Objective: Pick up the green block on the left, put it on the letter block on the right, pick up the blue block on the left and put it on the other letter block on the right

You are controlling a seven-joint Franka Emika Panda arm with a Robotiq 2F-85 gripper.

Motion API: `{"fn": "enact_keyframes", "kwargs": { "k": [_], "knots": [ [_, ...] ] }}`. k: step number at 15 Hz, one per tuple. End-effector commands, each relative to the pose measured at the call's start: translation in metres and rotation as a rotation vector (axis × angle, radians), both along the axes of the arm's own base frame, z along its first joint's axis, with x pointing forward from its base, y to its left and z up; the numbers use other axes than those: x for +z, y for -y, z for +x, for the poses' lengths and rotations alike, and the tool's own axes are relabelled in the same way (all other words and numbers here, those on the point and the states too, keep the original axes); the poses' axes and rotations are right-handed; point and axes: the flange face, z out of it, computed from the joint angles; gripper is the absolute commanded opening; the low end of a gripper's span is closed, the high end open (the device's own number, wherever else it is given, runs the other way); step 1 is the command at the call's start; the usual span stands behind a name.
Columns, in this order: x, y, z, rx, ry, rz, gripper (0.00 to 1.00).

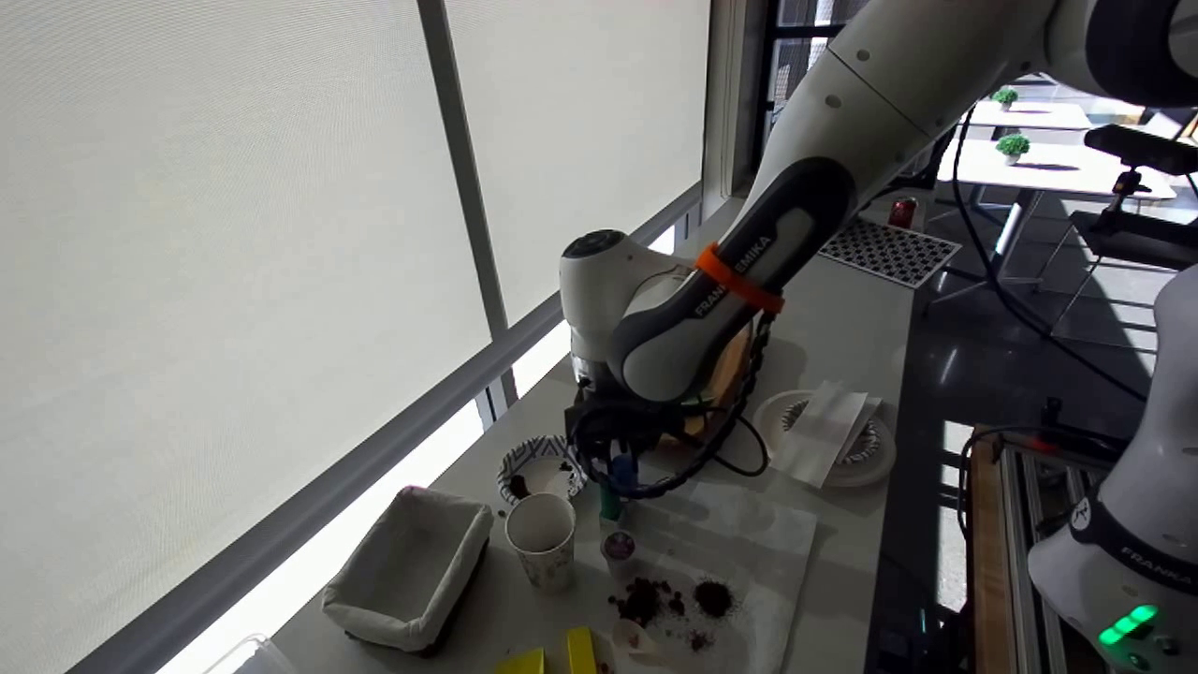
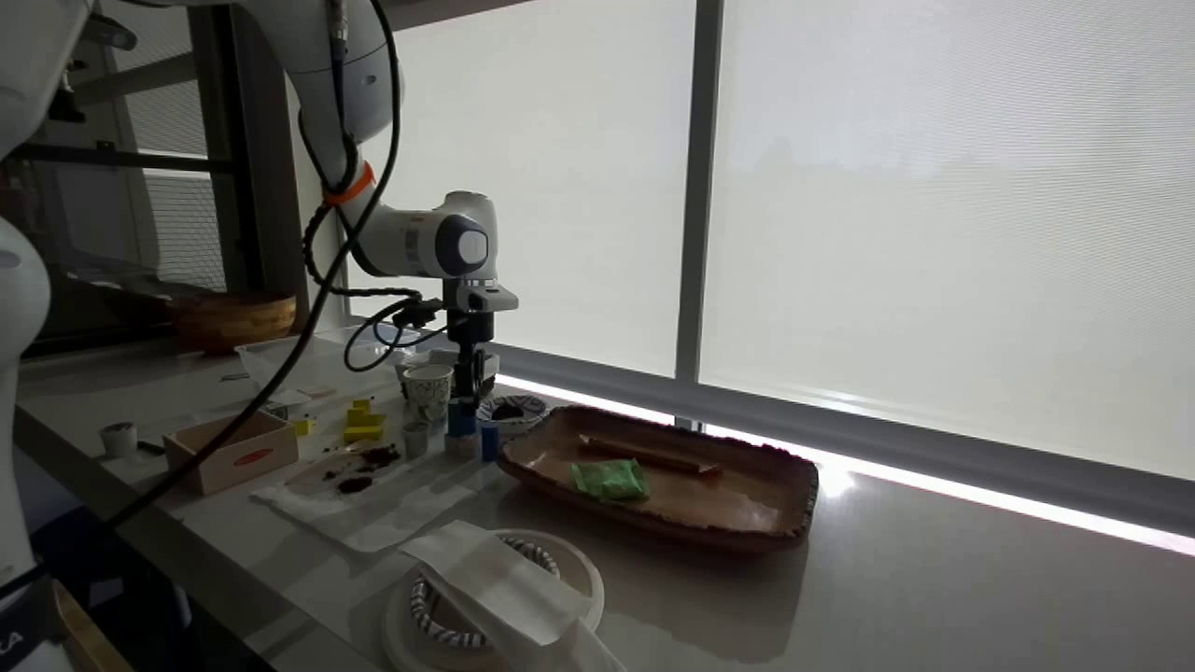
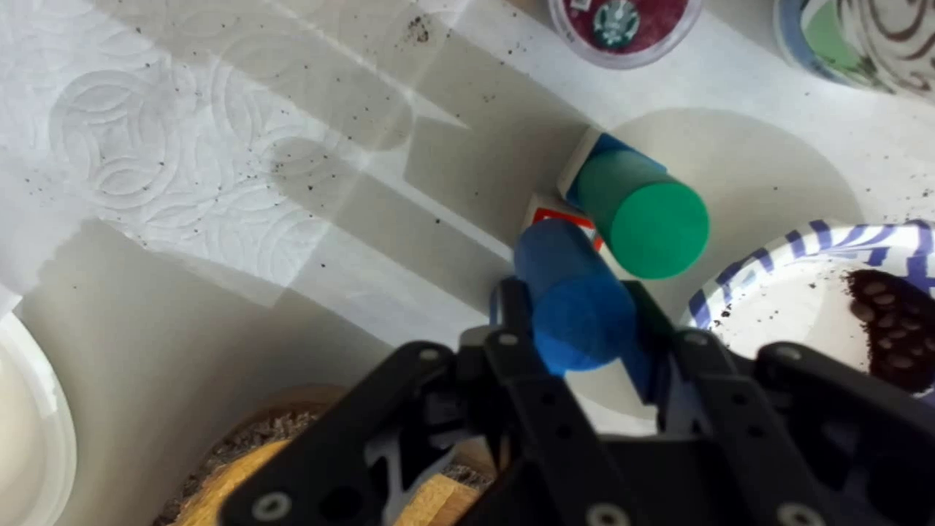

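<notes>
The blue cylindrical block (image 3: 584,332) is clasped from both sides by the black two-fingered gripper (image 3: 578,305); it is held upright, and its lower end is seen in the wrist view at the white letter block with a red frame (image 3: 561,213); in an exterior view it is shown directly on top of a pale block (image 2: 461,447); the green cylindrical block (image 3: 659,230) is stood on the white letter block with a blue face (image 3: 603,148), just beside; whether the two letter blocks are touching cannot be told. In an exterior view another upright blue piece (image 2: 489,442) is seen on the white table (image 2: 952,579), near the held block; a long brown wooden tray with a rough edge (image 2: 747,516) is placed near it, and a crumpled bright green packet (image 2: 611,479) is contained in the tray. Near the blocks are set a patterned white paper cup (image 2: 428,392), a paper bowl with a blue-patterned rim (image 3: 760,256) and a small round pod with a dark red lid (image 3: 628,33); dark grounds (image 3: 895,329) are held in the bowl.
</notes>
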Motion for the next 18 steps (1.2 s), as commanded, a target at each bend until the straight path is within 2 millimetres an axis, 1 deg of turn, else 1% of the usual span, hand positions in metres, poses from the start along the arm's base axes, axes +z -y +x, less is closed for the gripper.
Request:
{"fn": "enact_keyframes", "kwargs": {
  "k": [1, 17, 18],
  "knots": [
    [-0.0073, -0.0013, 0.0049, -0.046, 0.013, 0.006, 0.08],
    [-0.0168, 0.0, 0.0116, -0.082, 0.009, 0.017, 0.08],
    [-0.0162, 0.0002, 0.0122, -0.082, 0.008, 0.017, 0.57]
  ]
}}
